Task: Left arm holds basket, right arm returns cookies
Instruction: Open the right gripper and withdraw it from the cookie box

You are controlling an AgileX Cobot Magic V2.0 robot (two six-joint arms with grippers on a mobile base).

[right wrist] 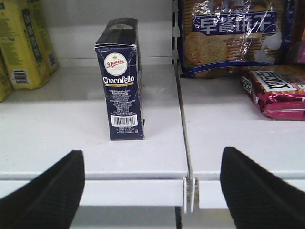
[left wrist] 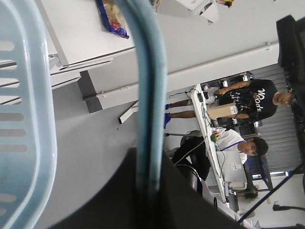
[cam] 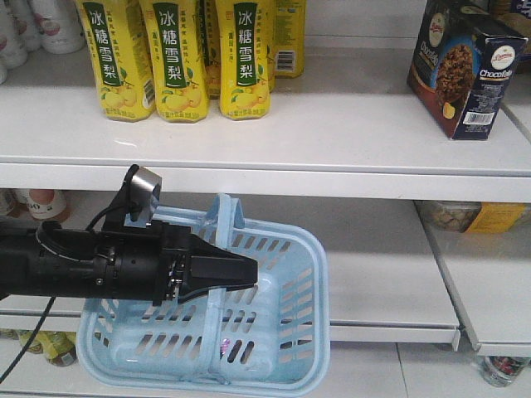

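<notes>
The light blue basket hangs in front of the lower shelf. My left gripper is shut on its hoop handle, which runs down between the jaws in the left wrist view. The navy Chocofello cookies box stands upright on the upper shelf at the right. In the right wrist view the cookies box stands alone on the shelf, narrow barcode side facing me. My right gripper is open and empty, in front of the shelf edge and apart from the box. The right arm does not show in the front view.
Yellow drink bottles stand on the upper shelf at the left. Biscuit packs lie on the neighbouring shelf section, past the seam. A lower shelf is behind the basket. People sit at a desk in the background.
</notes>
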